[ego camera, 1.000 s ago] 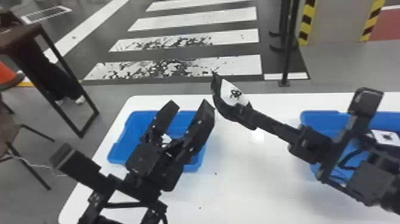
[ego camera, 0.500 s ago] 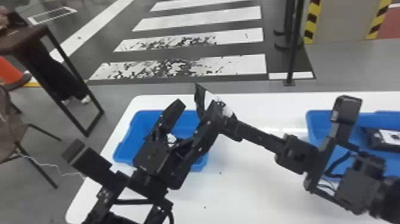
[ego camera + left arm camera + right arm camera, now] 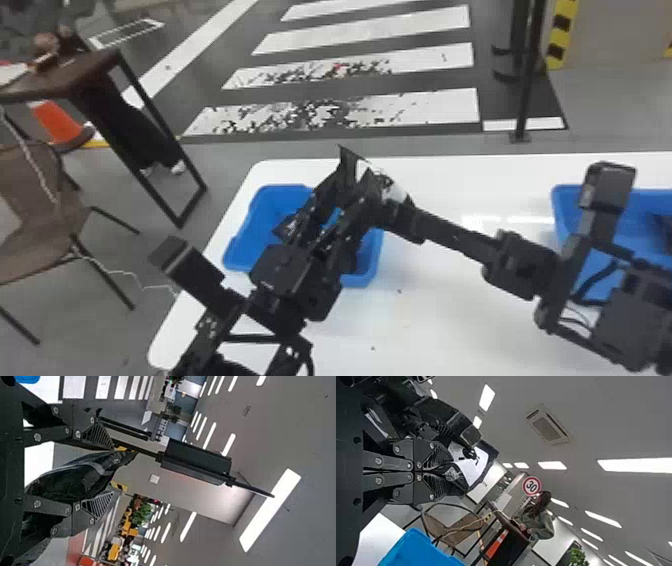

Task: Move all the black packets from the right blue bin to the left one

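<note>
Clenching a print-marked black packet (image 3: 489,452), the right end effector (image 3: 399,216) sits beside the closing left end effector (image 3: 349,186).

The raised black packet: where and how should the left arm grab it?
Probably best by its free end, coming from the robot's left, the left gripper closing across the two broad faces. The black packet looks flattish, and the right gripper is shut on one edge, leaving the rest sticking out.
</note>
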